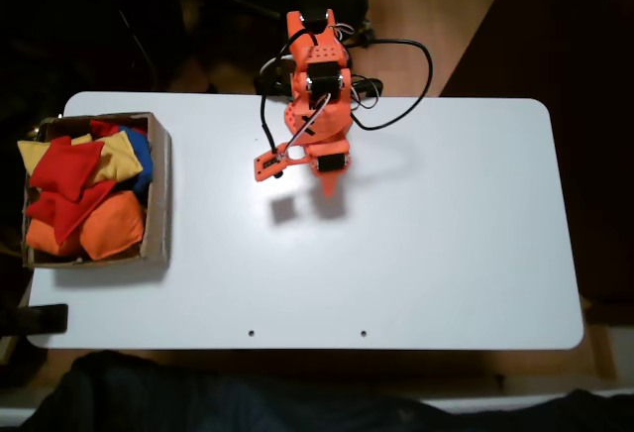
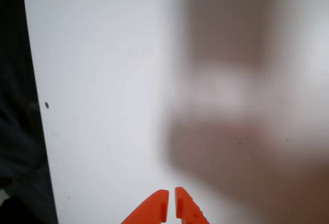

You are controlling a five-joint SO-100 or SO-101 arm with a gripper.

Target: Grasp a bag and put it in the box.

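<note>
in the fixed view the orange plastic two-finger gripper (image 1: 328, 186) hangs over the bare middle of the white rectangular table (image 1: 446, 254), folded close to the arm's base, likely a rest pose with nothing in it. the shallow brown cardboard box (image 1: 158, 194) sits at the table's left edge, well apart from the gripper, and already holds a heap of beanbags: the plump red fabric bag (image 1: 65, 168) lies on top among yellow, orange and blue ones, so the task looks done for it. in the wrist view the fingertips (image 2: 160, 206) stand almost touching, a thin slit between them, closed on nothing above the blank tabletop.
</note>
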